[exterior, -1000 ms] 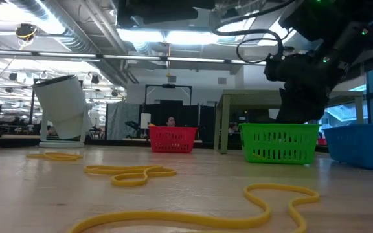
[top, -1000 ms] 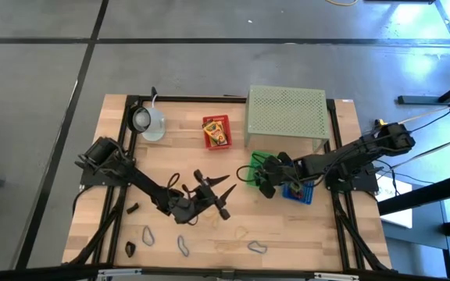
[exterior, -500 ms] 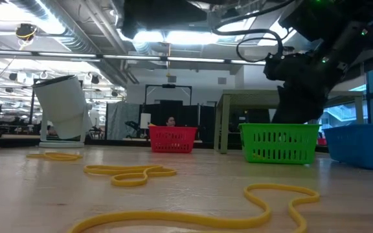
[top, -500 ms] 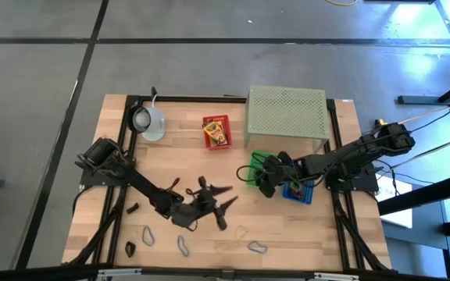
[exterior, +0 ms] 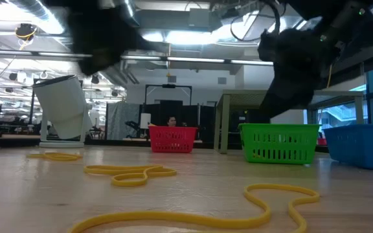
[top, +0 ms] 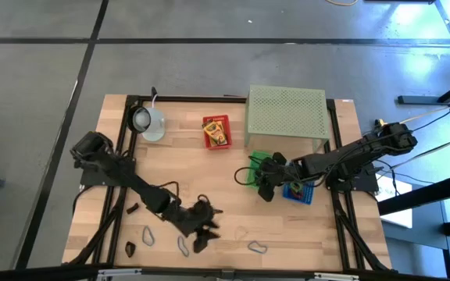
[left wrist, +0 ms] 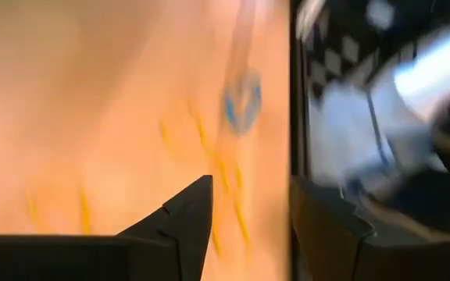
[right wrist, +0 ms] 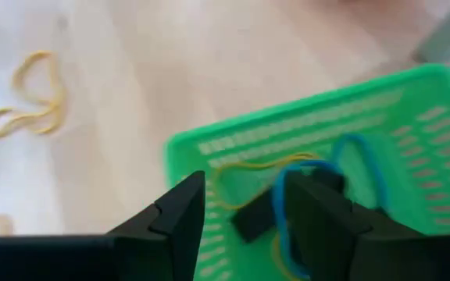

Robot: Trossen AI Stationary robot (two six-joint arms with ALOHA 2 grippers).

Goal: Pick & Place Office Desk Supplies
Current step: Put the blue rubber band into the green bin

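From above, the left tool (top: 199, 232) hovers over the wooden table (top: 178, 160), fingers spread and empty, with a grey loop clip (top: 183, 246) just off at 7 o'clock. The right wrist view shows the right tool (right wrist: 241, 207) released over the green plastic basket (right wrist: 209, 144), rubber bands (right wrist: 319, 168) inside.

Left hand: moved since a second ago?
Yes. In the high view the left hand has dropped toward the table's near edge, away from the yellow box.
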